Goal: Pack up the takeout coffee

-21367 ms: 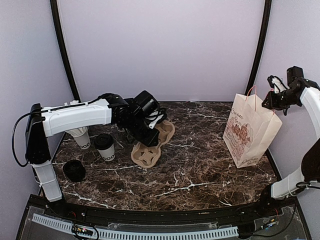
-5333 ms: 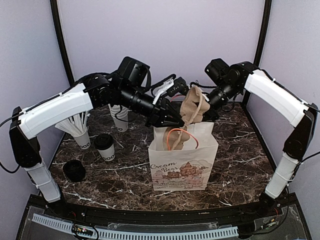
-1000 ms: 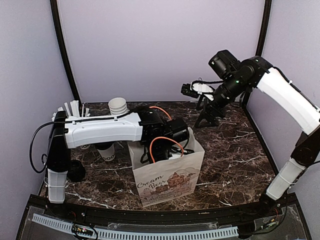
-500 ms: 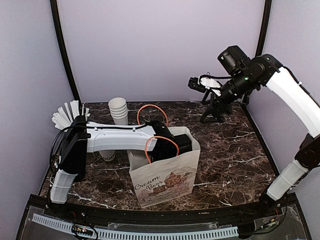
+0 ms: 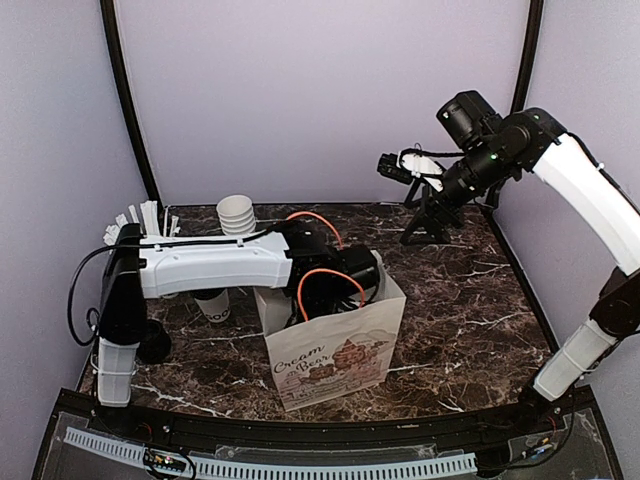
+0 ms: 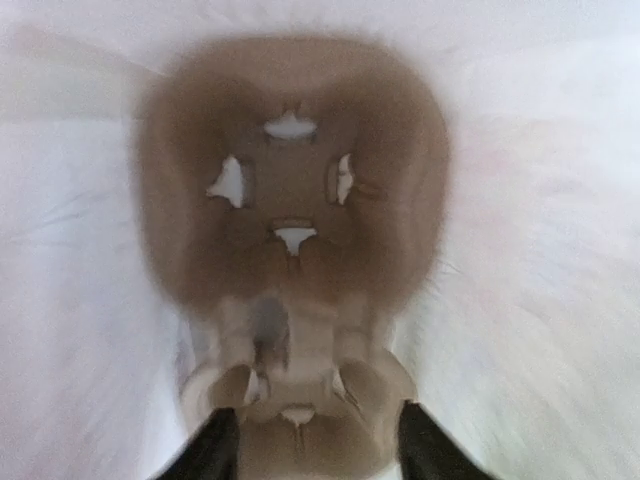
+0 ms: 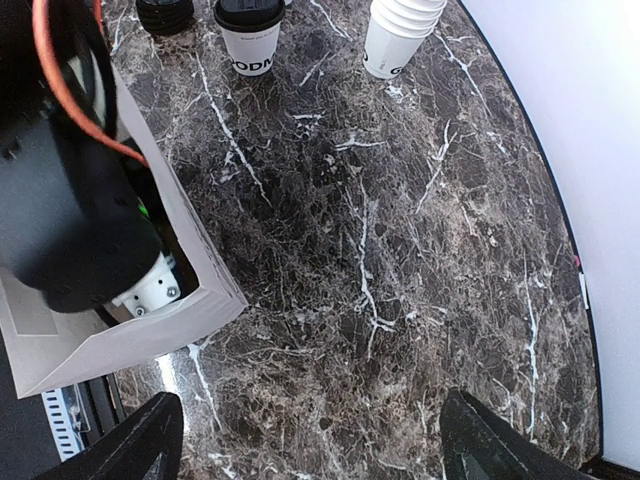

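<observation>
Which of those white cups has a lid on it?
The single lettered cup, capped with a black lid; the nested stack beside it is open-topped.

Worktop (image 7: pixel 400 250), right half to the right edge: bare marble beyond the paper bag (image 5: pixel 335 355), open for you to pass, with the right arm (image 5: pixel 585 190) raised high over the back right corner. Bag mouth: blocked by the left arm (image 5: pixel 215 265) reaching in from the left, an orange handle (image 5: pixel 325 272) on either side of it, and a brown cup carrier (image 6: pixel 290 200) covering the bag floor. Left edge and back left corner: crowded with the stack of nested cups (image 5: pixel 237 213), the cup of straws (image 5: pixel 140 222), the takeout coffee (image 7: pixel 248 35) and a black lid (image 7: pixel 165 12).
</observation>
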You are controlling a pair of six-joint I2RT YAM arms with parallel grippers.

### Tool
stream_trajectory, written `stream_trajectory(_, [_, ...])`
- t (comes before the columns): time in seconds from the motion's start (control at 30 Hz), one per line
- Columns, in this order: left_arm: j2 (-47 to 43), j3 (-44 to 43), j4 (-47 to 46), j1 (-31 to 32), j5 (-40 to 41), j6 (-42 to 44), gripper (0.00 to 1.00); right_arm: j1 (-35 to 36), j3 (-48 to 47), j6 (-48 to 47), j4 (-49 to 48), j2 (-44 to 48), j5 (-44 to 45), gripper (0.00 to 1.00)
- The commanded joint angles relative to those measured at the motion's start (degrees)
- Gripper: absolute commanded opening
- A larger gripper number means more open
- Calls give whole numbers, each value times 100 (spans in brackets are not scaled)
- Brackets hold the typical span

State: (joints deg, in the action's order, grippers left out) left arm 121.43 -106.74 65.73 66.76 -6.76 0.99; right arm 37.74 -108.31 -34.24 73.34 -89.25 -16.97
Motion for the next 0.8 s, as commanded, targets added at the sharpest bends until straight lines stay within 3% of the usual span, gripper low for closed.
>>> stream_trajectory(0.0, [-915,-4,-105,13,35,-19,60,-42,-108,5,-73,-6,-114,90])
stream_trajectory(0.27, [-1270,-335,28,13,261,84,64,-71,-185,-13,-26,-149,-162,90])
stream_trajectory(0.57, [-2414,-1176,-403,16,409,-19,65,-273,-98,-21,-35,-184,-213,90])
stream_trajectory(0.77, [-3366,-821,-1039,8,920,-322,68,-389,-114,-55,-42,-240,-327,90])
